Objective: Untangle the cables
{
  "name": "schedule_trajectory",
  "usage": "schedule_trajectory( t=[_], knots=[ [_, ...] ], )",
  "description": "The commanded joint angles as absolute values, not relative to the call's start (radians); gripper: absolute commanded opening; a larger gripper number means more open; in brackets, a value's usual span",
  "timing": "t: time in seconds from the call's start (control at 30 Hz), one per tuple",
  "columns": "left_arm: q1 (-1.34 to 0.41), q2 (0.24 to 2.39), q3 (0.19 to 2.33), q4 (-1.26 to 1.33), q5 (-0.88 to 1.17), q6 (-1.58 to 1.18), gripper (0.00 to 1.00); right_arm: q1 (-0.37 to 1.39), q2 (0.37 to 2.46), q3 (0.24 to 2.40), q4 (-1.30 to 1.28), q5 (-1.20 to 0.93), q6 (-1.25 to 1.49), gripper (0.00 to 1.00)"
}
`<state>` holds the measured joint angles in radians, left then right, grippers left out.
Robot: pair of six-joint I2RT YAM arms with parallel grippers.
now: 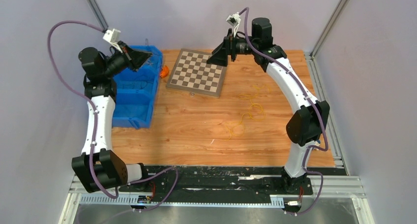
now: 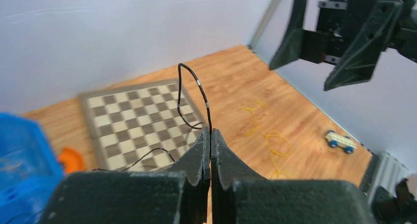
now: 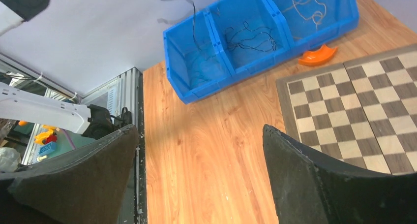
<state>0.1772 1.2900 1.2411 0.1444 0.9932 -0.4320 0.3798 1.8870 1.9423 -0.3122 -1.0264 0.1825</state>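
The left end effector (image 2: pixel 210 133) is clenched, its two dark fingers pressed together on a thin black cable (image 2: pixel 194 81) that arches up from the fingertips and trails down over a checkerboard (image 2: pixel 129 119). From above, this end effector (image 1: pixel 140 57) is raised over the far end of a blue bin (image 1: pixel 132 114) at the left side of the wooden tabletop (image 1: pixel 196 133). The right end effector (image 3: pixel 199 130) is spread wide and grips nothing, touching nothing; from above it (image 1: pixel 219 54) hangs over the far edge of the checkerboard (image 1: pixel 196 72). Loose yellow cables (image 1: pixel 251 109) lie in scattered loops on the bare wood to the right of the board, well apart from both arms (in the left wrist view they (image 2: pixel 268 134) show as thin curls beyond the board). The bin (image 3: pixel 196 93) has three compartments in a row: dark cables (image 3: pixel 248 37) lie in the middle one and a paler cable (image 3: pixel 306 7) in the far one. A small orange piece (image 3: pixel 317 54) sits on the tabletop between bin and checkerboard (image 3: pixel 366 111), just beside both. The middle and near part of the tabletop is open wood, pale walls stand on the left, far and right sides, and metal rails run along its right and near edges.
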Motion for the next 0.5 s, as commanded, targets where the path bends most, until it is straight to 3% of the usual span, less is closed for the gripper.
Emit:
schedule_trajectory(
  t=[0.0,0.17,0.47],
  knots=[
    [0.320,1.224,1.294,0.009,0.980,-0.316,0.00,0.372,1.809,1.929,-0.339,-0.996,0.136,0.95],
    [0.482,1.253,1.343,-0.148,0.958,-0.159,0.00,0.368,1.810,1.925,-0.351,-0.996,0.127,0.96],
    [0.610,1.325,1.323,-0.145,0.988,-0.054,0.00,0.363,1.818,1.915,-0.365,-0.998,0.115,0.96]
  ],
)
